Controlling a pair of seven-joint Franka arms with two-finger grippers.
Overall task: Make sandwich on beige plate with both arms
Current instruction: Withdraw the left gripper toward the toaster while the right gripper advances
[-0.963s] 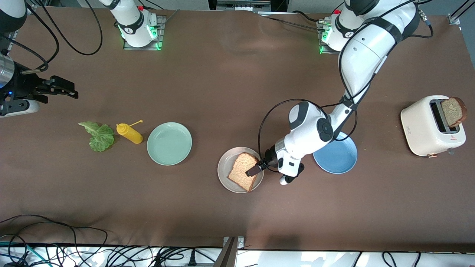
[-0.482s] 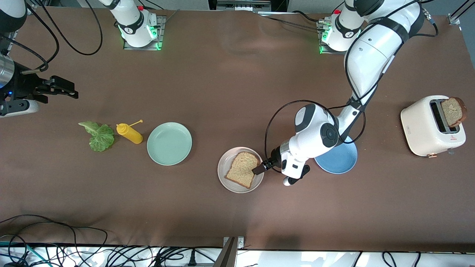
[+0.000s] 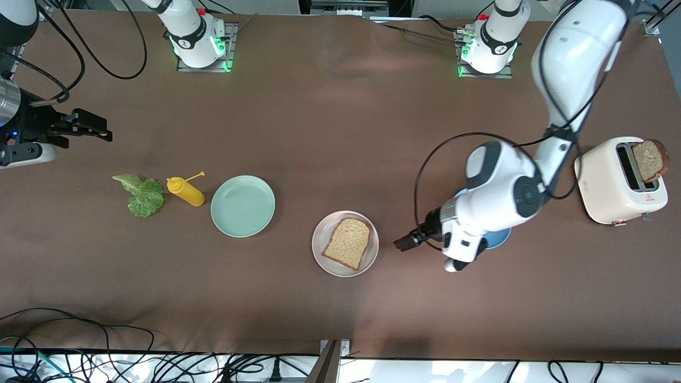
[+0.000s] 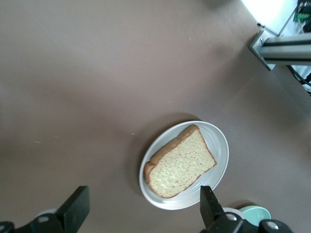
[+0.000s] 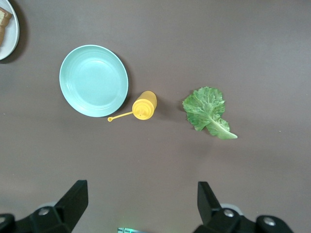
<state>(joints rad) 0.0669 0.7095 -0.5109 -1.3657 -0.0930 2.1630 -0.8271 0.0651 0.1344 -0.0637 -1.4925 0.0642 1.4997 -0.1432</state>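
bread slice [image 3: 348,242] on plate [image 3: 321,254], mid-table. second plate [image 3: 242,206], bottle [image 3: 185,191], lettuce leaf [image 3: 142,195] in a row toward the right arm's end. toaster [image 3: 612,183] holding another slice [image 3: 649,159] at the left arm's end.

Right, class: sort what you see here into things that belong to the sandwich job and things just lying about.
Belongs to the job:
beige plate
bread slice on it
bread slice in the toaster
lettuce leaf
left gripper, open over the table
right gripper, open, waiting

Just lying about:
mint green plate
blue plate
yellow squeeze bottle
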